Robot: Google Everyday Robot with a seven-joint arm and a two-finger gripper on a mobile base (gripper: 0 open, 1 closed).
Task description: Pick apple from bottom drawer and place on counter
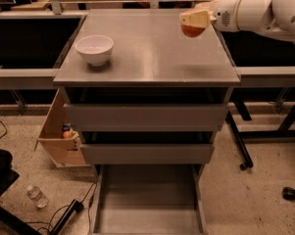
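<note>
My gripper (194, 23) is shut on the red-orange apple (193, 31) and holds it well above the far right part of the grey counter (147, 58). The apple's lower half shows below the pale fingers (195, 18). The white arm reaches in from the right. The bottom drawer (149, 199) stands pulled open at the foot of the cabinet, its flat grey floor bare.
A white bowl (94, 49) stands on the counter's left part. Two shut grey drawers (146, 116) sit above the open one. A wooden box (59, 133) with a tiny orange item leans at the cabinet's left. A plastic bottle (37, 196) and cables lie on the floor.
</note>
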